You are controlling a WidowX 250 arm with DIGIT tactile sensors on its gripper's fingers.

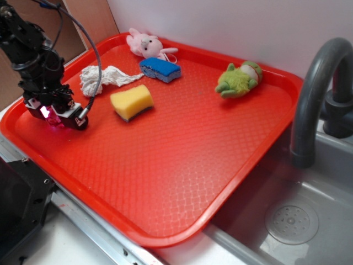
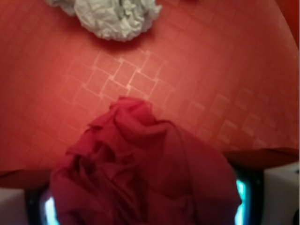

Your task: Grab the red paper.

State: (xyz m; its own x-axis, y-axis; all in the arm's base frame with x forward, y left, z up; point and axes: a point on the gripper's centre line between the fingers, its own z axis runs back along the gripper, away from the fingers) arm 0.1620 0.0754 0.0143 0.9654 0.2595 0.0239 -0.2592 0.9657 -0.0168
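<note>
The red paper (image 2: 140, 173), a dark red wrinkly ball, fills the gap between my gripper's (image 2: 143, 208) two fingers in the wrist view and presses against both lit pads. In the exterior view my gripper (image 1: 55, 117) is down at the left side of the red tray (image 1: 182, 165). There a small piece of the red paper (image 1: 53, 119) shows pink between the fingers, and the rest is hidden by the gripper. The gripper is shut on the paper, low over the tray floor.
A white twisted paper wad (image 1: 102, 77) lies just behind the gripper, also visible from the wrist (image 2: 112, 16). A yellow sponge (image 1: 131, 101), blue sponge (image 1: 160, 69), pink plush (image 1: 144, 44) and green plush (image 1: 238, 79) lie farther back. A sink (image 1: 292, 221) and grey faucet (image 1: 317, 94) are at the right.
</note>
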